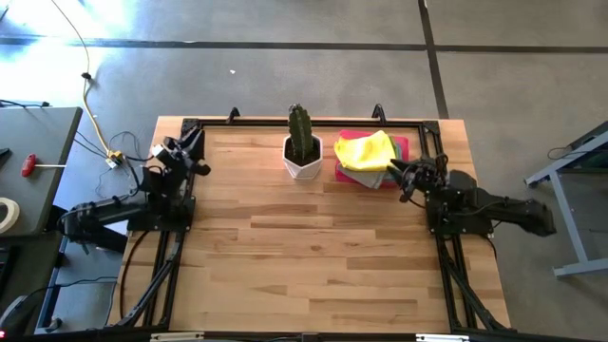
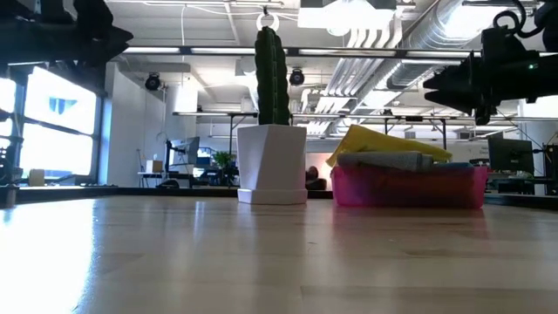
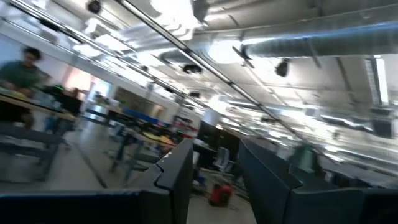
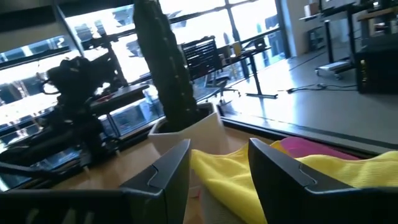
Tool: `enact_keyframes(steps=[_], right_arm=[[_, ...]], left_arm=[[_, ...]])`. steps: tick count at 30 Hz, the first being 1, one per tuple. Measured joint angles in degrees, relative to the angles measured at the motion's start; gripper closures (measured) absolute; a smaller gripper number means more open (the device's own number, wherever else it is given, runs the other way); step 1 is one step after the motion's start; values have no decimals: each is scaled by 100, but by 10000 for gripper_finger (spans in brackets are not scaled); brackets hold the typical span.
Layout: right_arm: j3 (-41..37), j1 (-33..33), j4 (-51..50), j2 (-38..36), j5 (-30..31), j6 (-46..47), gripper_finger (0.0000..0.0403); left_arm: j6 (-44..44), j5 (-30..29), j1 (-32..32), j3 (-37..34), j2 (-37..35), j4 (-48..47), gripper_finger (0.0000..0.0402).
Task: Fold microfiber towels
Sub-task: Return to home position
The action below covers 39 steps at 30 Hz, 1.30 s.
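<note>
At the table's far right, a pink tray holds stacked microfiber towels. A yellow towel lies rumpled on top, with a grey one under it. My right gripper hovers open beside the tray's near right corner, above the pile. Its wrist view shows the yellow towel beyond its spread fingers. My left gripper is open at the far left, raised off the table and pointing up into the room. Neither gripper holds anything.
A cactus in a white pot stands at the far middle, just left of the tray. Black frame rails run along the table's edges. Bare wood spreads across the middle and near side. A person sits far off in the room.
</note>
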Motion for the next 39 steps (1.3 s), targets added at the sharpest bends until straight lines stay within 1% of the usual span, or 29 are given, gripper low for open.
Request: enact_keyframes(steps=[8, 13, 16, 24, 39], right_arm=[[0, -909, 0, -2, 2, 0, 249], [0, -1441, -2, -2, 1, 1, 249], [0, -1645, -2, 5, 2, 0, 249], [0, -1720, -4, 13, 2, 1, 249], [0, -1718, -4, 13, 2, 0, 249]], left_arm=[[1, -2, 1101, 0, -250, 1, 282], [2, -2, 1503, 0, -320, 7, 282], [0, -2, 1658, 0, -317, -8, 282], [2, 0, 1843, 0, -315, -20, 282], [2, 0, 1845, 0, -315, -37, 282]])
